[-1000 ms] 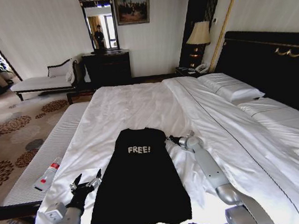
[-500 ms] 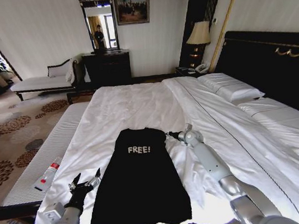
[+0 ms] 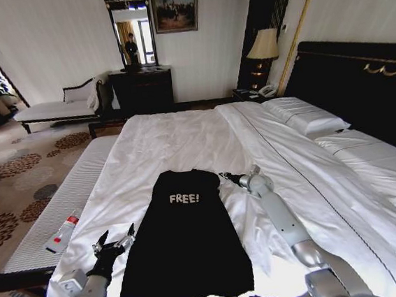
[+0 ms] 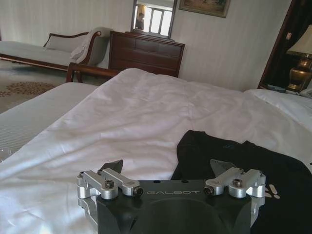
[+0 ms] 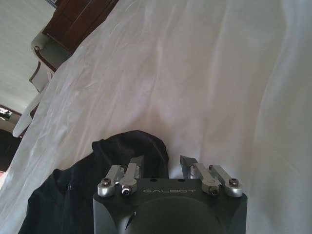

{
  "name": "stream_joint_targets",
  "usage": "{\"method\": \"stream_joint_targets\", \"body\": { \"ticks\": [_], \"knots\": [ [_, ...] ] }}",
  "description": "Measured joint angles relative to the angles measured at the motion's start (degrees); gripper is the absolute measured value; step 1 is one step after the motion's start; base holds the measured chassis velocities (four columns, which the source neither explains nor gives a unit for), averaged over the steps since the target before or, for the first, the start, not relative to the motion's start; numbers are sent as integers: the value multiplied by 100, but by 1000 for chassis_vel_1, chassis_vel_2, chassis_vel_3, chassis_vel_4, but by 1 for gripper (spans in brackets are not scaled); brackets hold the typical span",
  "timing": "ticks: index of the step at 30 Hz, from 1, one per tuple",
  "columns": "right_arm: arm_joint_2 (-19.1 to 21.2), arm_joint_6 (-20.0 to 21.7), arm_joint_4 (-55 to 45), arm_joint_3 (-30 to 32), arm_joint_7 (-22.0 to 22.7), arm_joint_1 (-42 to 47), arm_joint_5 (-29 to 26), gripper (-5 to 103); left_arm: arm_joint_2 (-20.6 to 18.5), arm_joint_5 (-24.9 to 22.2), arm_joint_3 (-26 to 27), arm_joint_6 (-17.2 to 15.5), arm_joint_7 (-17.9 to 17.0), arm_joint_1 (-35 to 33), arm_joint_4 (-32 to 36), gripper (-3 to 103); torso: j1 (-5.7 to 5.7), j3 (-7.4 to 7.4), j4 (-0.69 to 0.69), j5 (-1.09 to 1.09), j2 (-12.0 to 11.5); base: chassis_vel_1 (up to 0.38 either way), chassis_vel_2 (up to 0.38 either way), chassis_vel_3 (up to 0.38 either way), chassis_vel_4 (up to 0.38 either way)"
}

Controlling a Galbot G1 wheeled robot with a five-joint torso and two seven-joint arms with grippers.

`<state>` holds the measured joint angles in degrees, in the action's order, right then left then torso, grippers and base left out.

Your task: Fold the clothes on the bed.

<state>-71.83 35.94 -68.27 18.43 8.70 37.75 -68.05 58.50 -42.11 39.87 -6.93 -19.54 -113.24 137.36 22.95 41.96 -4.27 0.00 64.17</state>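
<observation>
The black T-shirt [image 3: 182,238] lies flat on the near part of the bed [image 3: 183,139], on the white sheet, spread out at its full body width. The white "FREE!" lettering [image 3: 184,198] sits at the far end of the shirt, reading upright from the robot's side; the hem lies at the near end, close to the near edge of the mattress. The garment is small against the bed and lies a little left of the bed's middle.

The right gripper [image 3: 226,177] is at the far right corner of the shirt, just beside the shoulder area, low over the sheet. In the right wrist view the right gripper [image 5: 169,166] has its fingers spread apart, with one finger [image 5: 135,165] over the rounded black edge of the shirt [image 5: 117,161] and the other over bare white sheet; nothing is pinched between them.

The left gripper [image 3: 114,239] is near the left edge of the shirt, toward its near half, just clear of the fabric. In the left wrist view the left gripper [image 4: 168,168] is likewise spread wide and empty, with the shirt [image 4: 234,156] beside one finger and white sheet under the other.

Pillows [image 3: 306,115] lie at the right against the black headboard [image 3: 360,80]. A padded bench [image 3: 56,204] runs along the left side of the bed, with a small white and red object [image 3: 62,234] on it. Farther off stand a dark dresser [image 3: 142,89] with a mirror, a chaise [image 3: 57,108] and a lamp [image 3: 264,45]
</observation>
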Motion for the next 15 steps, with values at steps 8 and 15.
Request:
{"method": "stream_joint_targets", "body": {
  "ticks": [8,15],
  "knots": [
    [-102,37,338,13,-15,-109,-100,79,-1,0,84,-12,-7,-85,42,100,0,0,3,-1,0,0,0,0,0],
    [-126,52,646,-47,-58,-275,-116,56,29,-83,106,-29,-30,-103,84,100,0,0,2,-1,0,0,0,0,0]
  ]
}}
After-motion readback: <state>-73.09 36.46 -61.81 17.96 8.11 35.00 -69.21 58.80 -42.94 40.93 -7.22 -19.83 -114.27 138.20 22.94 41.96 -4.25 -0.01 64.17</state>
